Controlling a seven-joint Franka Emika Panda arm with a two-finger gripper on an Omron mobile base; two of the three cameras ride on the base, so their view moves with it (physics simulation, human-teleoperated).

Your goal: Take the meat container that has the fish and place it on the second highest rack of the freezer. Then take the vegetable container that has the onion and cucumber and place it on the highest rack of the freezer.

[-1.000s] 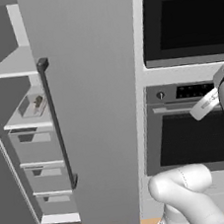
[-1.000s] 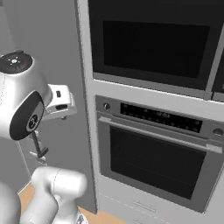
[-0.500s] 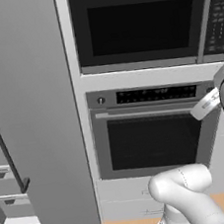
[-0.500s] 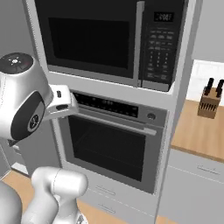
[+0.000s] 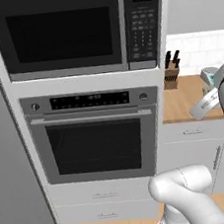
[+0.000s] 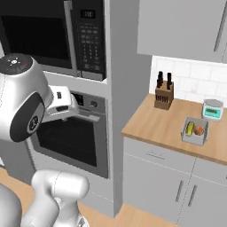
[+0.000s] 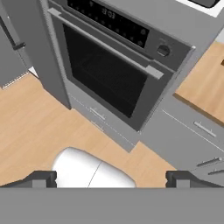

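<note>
The vegetable container (image 6: pixel 195 131), a shallow grey tray, rests on the wooden counter (image 6: pixel 164 124) at the right. In it lie the yellow-green cucumber (image 6: pixel 189 128) and the orange onion (image 6: pixel 199 130). My gripper (image 7: pixel 111 179) hangs high in front of the wall oven, far left of that tray. Its fingertips (image 7: pixel 40 178) stand wide apart, open, with nothing between them. The freezer (image 7: pixel 37 48) is a grey panel at the left edge, its dark bar handle (image 7: pixel 9 33) beside it. The meat container and the fish are out of view.
A black wall oven (image 5: pixel 95 138) sits under a microwave (image 5: pixel 74 31). On the counter stand a knife block (image 6: pixel 163 95) and a small scale (image 6: pixel 213 109). Grey base cabinets (image 6: pixel 173 186) run below the counter, above a wooden floor (image 7: pixel 30 131).
The whole picture has slid left as the base moved right: the freezer slid to the left edge, and the counter with the vegetable container came in. The gripper stays open.
</note>
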